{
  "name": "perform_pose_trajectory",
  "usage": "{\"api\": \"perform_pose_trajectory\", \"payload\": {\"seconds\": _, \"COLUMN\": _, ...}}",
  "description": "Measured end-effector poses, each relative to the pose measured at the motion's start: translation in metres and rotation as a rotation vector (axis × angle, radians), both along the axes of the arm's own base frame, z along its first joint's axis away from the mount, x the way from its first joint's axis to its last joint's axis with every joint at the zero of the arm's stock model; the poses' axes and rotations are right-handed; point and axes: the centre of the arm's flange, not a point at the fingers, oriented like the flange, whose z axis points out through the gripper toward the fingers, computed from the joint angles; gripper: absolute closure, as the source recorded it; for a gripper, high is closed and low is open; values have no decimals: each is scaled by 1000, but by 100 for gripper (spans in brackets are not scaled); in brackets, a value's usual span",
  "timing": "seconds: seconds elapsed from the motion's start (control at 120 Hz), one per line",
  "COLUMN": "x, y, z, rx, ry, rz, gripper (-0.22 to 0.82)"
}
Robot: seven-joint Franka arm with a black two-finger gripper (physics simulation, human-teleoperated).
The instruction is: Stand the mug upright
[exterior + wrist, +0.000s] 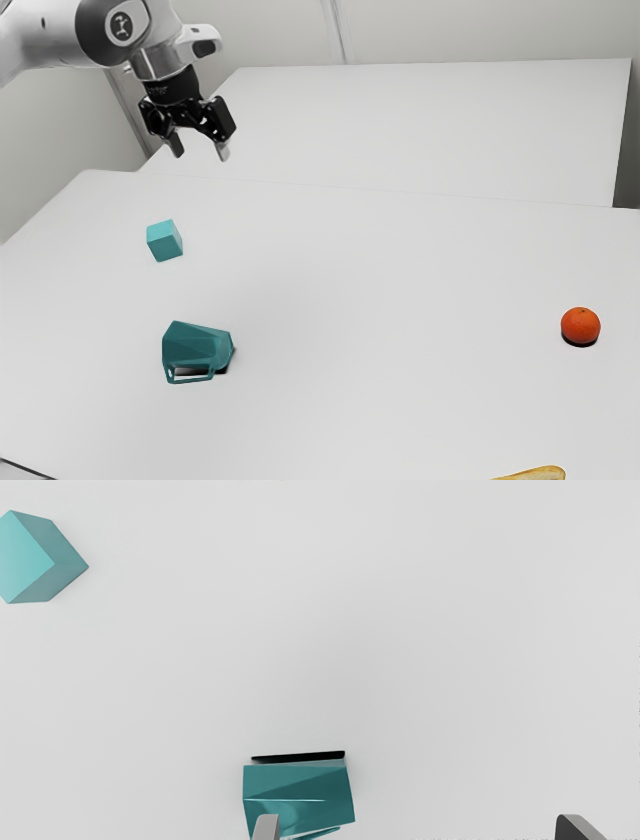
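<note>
The teal mug (195, 345) lies on its side on the table (400, 280), lower than the gripper (200, 153) and well apart from it. In the wrist view, 1 fingertip (267, 827) partly covers the mug. The gripper's 2 fingers stand wide apart, holding nothing and touching nothing.
</note>
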Motion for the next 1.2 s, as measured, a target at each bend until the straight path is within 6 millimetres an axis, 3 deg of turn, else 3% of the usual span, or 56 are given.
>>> {"api": "perform_pose_trajectory", "payload": {"seconds": 0.183, "x": 1, "y": -7, "z": -2, "rx": 1, "ry": 1, "rz": -12, "gripper": 0}}
{"api": "perform_pose_trajectory", "payload": {"seconds": 0.442, "x": -11, "y": 4, "z": 5, "rx": 3, "ry": 5, "rz": 13, "gripper": 0}}
{"api": "perform_pose_trajectory", "payload": {"seconds": 0.625, "x": -38, "y": 15, "z": -24, "rx": -53, "ry": 86, "rz": 47, "gripper": 0}}
{"api": "perform_pose_trajectory", "payload": {"seconds": 0.783, "x": -64, "y": 53, "z": -50, "rx": -176, "ry": 135, "rz": 128, "gripper": 0}}
{"api": "perform_pose_trajectory", "payload": {"seconds": 1.025, "x": -90, "y": 59, "z": -112, "rx": -285, "ry": 206, "rz": 124, "gripper": 0}}
{"api": "perform_pose_trajectory", "payload": {"seconds": 1.2, "x": -110, "y": 101, "z": -144, "rx": -358, "ry": 225, "rz": 178, "gripper": 0}}
